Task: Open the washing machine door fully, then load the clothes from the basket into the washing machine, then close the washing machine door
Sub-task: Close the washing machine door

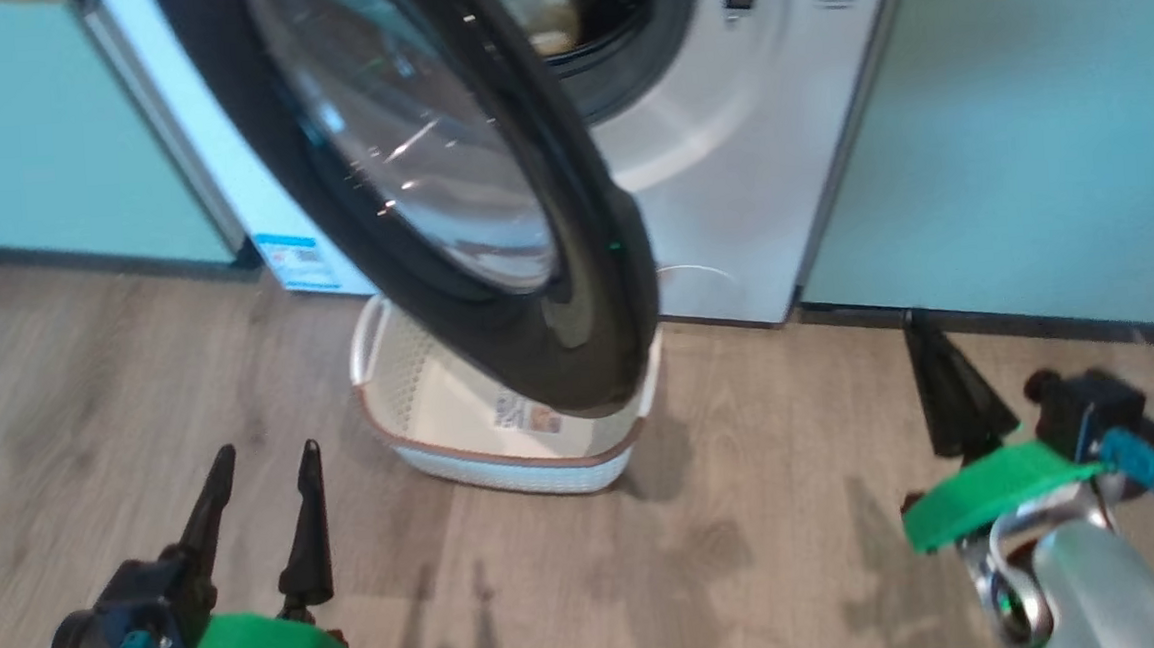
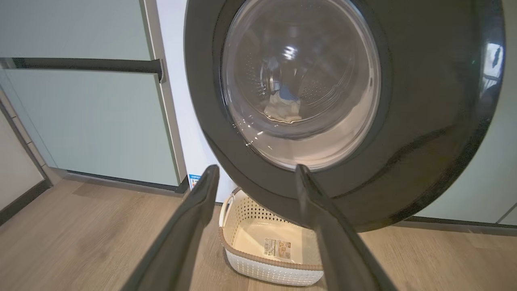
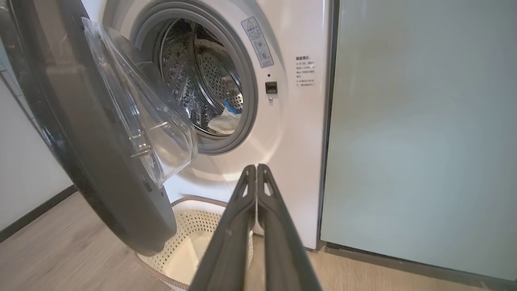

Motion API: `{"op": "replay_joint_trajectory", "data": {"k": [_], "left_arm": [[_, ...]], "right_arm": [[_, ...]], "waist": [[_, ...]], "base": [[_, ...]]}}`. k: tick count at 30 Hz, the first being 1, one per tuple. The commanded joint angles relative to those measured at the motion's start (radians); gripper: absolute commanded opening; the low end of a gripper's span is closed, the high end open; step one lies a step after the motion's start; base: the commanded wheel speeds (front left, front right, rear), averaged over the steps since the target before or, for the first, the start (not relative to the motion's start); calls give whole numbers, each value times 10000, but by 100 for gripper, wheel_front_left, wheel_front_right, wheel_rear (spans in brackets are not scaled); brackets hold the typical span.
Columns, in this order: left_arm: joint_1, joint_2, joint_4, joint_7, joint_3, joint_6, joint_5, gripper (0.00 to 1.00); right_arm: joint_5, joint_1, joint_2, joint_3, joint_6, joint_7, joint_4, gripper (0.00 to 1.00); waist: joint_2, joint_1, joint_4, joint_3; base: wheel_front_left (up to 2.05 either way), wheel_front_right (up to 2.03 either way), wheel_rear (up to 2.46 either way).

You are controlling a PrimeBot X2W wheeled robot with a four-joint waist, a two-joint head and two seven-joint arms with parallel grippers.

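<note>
Nearest, well out in front of the washing machine (image 1: 730,204), the left pincer (image 1: 269,451) hovers over the wooden floor (image 1: 751,554) with its two dark fingers spread wide, holding nothing. Off the washing machine's right front corner, the right pincer (image 1: 918,333) has its fingers pressed flat together, also empty. In its own wrist view they rise as one closed blade toward the machine's front panel.

Closer in, the basket (image 1: 506,474) sits on the floor right at the foot of the washing machine, below the drum mouth. Its cream bottom and the label (image 1: 527,414) on it lie in plain sight.

Above it, the washing machine door (image 1: 583,263) stands swung out from the left side of the drum mouth. Its black lower edge hangs over the basket and its glass bowl (image 3: 161,133) faces back toward the opening. It looks about half open, though the head view is blurred and the angle is hard to judge.

Farthest, inside the washing machine's steel drum (image 3: 190,72), the clothes (image 3: 222,121) lie in a small heap at the bottom: pale fabric with a bit of blue on top. Pale green cabinets (image 1: 1026,136) flank the washing machine on both sides.
</note>
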Motion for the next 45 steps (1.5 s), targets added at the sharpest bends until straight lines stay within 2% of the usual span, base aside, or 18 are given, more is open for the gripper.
{"op": "replay_joint_trajectory", "data": {"k": [1,11,16,23,28,32,38,45], "left_arm": [[-571,109,-289,-102,248,-7,33,100],[-811,119,-15,-175,-66,-32,80,100],[-835,136,-3,-211,-87,4,51,100],[-819,234,-73,-177,-52,77,66,100],[-764,286,-182,-148,-60,111,57,100],[-722,290,-247,-144,-87,153,50,100],[-655,264,-292,-203,-87,240,3,100],[-772,238,-252,-291,-128,301,-59,100]], "right_arm": [[94,-558,-4,119,-29,-94,-198,0],[330,-1997,23,21,-29,-96,595,0],[538,-2801,25,66,-29,-96,-37,0],[795,-3777,26,463,-29,-96,-1785,0],[931,-3978,27,1419,-29,-97,-3030,0],[889,-3613,27,2497,-29,-97,-3299,0],[867,-2696,27,3890,-29,15,-2768,0],[1160,-2173,-56,5049,-29,280,-1785,0]], "waist": [[-1,-1,426,85],[-1,-1,1613,47],[-1,-1,1821,12],[-1,-1,1877,-121],[-1,-1,1898,-189],[-1,-1,1924,-198],[-1,-1,1877,-105],[-1,-1,1806,125]], "base": [[0,0,0],[0,0,0],[0,0,0],[0,0,0],[0,0,0],[0,0,0],[0,0,0],[0,0,0]]}}
